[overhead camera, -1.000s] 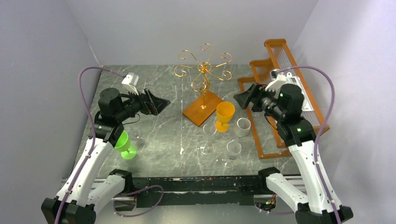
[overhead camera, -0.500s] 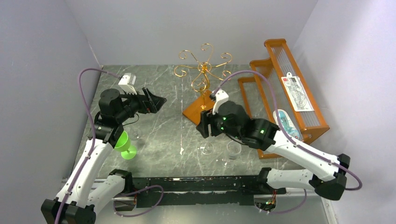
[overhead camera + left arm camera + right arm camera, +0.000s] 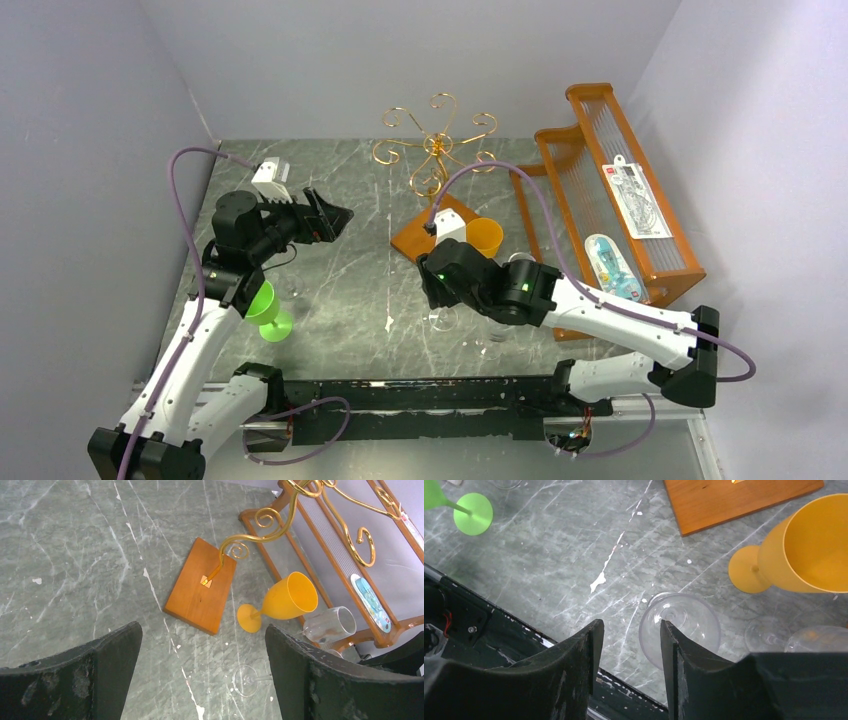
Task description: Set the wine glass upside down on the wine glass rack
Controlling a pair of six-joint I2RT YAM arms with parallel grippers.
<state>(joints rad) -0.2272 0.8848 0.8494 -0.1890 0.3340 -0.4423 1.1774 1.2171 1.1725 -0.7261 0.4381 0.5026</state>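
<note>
A clear wine glass point(image 3: 689, 622) stands upright on the marble table; only its foot point(image 3: 443, 318) shows in the top view, under my right arm. My right gripper point(image 3: 630, 630) points down at its mouth, partly open. One finger point(image 3: 671, 645) is over the bowl, the other is outside the rim, and the glass wall lies between them, not squeezed. The wine glass rack has gold scroll arms point(image 3: 437, 145) on a brown wooden base point(image 3: 432, 232), behind the glass. My left gripper point(image 3: 335, 215) hovers wide open over the left of the table, empty, its fingers point(image 3: 117, 655) framing the rack base point(image 3: 200, 590).
An orange goblet point(image 3: 485, 238) stands right of the rack base. Two more clear glasses point(image 3: 497, 320) point(image 3: 520, 265) are beside it. A green goblet point(image 3: 268, 310) is near the left arm. The orange slatted shelf point(image 3: 610, 190) with packets fills the right side.
My right arm has swung from the shelf at the right to the table's middle and come down over the clear glass, its jaws narrowing. The left arm has barely moved.
</note>
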